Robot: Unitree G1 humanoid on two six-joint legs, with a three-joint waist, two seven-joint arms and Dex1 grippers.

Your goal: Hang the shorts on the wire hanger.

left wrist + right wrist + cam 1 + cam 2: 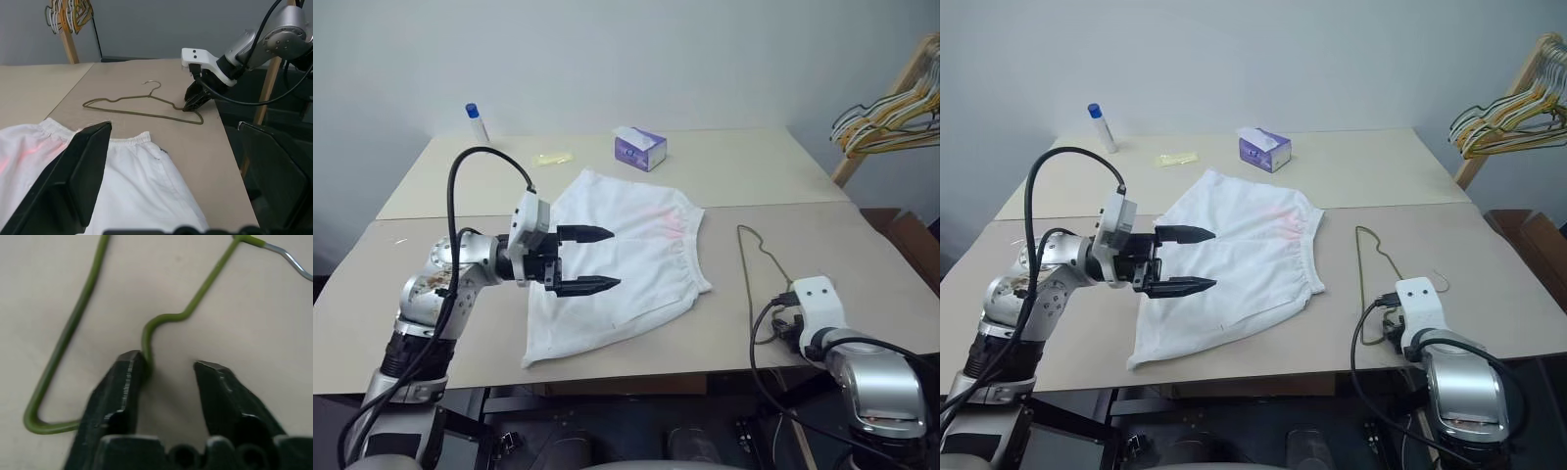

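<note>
Right gripper (168, 367), jaws part-closed astride the wire hanger (142, 105) lying flat beside the shorts (617, 264), risks the thin wire slipping out; left gripper (592, 259) gapes empty.

left tool (589, 260) spread, right tool (168, 372) seemingly part-open

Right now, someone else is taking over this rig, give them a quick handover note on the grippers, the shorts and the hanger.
Left gripper: open, hovering over the shorts, holding nothing.
Right gripper: down on the wire hanger, fingers either side of a bend near its shoulder, one finger touching the wire, not clamped.
Shorts lie flat on the table; the hanger lies flat to their right, apart from them.
Done: nothing hung.
Left: grip the hanger, lift it, hang the shorts on it.
</note>
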